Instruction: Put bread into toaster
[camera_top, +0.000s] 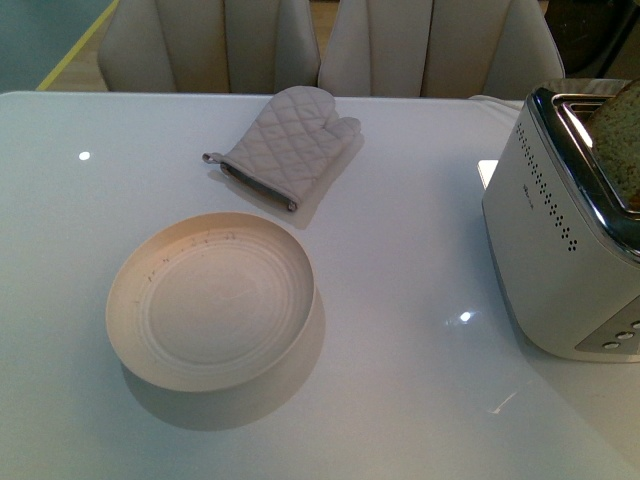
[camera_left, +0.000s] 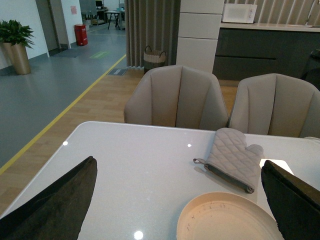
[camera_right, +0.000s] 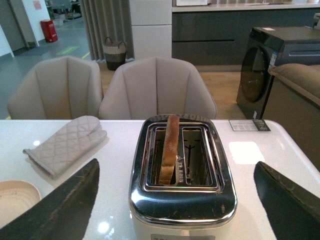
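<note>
The silver-white toaster (camera_top: 560, 250) stands at the table's right side, with dark holes on its side and a chrome slotted top. The bread slice (camera_top: 620, 140) stands upright in a slot, its top sticking out. In the right wrist view the toaster (camera_right: 182, 200) is straight below and the bread (camera_right: 170, 150) stands in one of its two slots. My right gripper (camera_right: 175, 200) is open above the toaster and holds nothing. My left gripper (camera_left: 180, 205) is open and empty above the table, by the plate. Neither arm shows in the front view.
An empty beige plate (camera_top: 135, 340) sits at the table's middle left, also in the left wrist view (camera_left: 200, 220). A quilted beige oven mitt (camera_top: 290, 145) lies behind it. Two beige chairs (camera_top: 200, 45) stand at the table's far edge.
</note>
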